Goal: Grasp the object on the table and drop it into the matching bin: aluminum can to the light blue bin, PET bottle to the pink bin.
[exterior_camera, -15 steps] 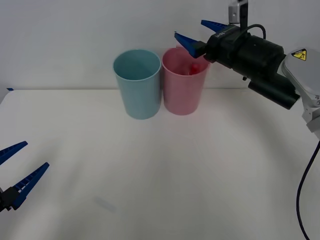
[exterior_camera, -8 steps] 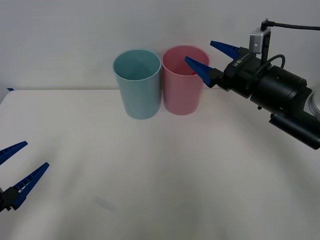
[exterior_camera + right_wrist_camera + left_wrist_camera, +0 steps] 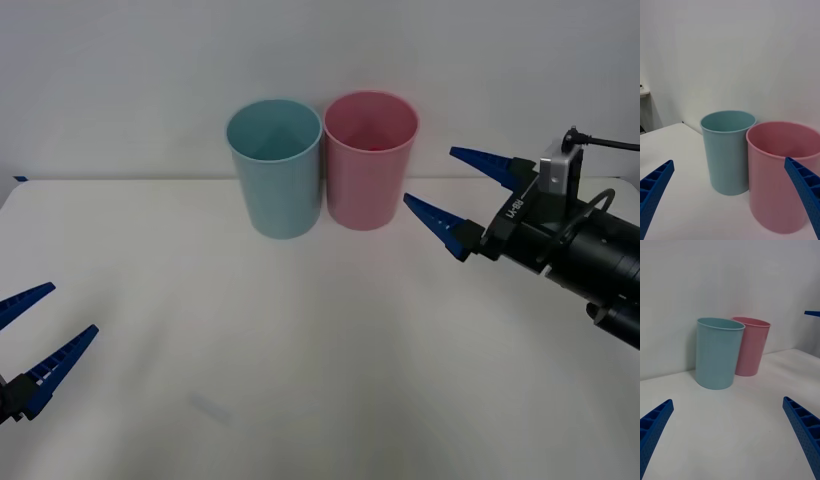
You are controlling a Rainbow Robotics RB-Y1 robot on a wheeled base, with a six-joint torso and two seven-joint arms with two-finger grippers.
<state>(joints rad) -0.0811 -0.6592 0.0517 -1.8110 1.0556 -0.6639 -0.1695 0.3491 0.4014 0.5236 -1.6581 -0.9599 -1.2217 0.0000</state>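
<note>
Your right tool [image 3: 462, 196] is wide open and holds nothing. The pink bin [image 3: 369, 160] stands well past its tips, touching the light blue bin [image 3: 275, 166]. Push far forward and you could knock both over.

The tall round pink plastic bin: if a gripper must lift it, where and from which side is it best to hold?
Probably the tall round pink plastic bin is best gripped at its upper wall, from the robot's right side. It stands upright, and the light blue bin stands close on its other side. The open right gripper is drawing back from there.
</note>
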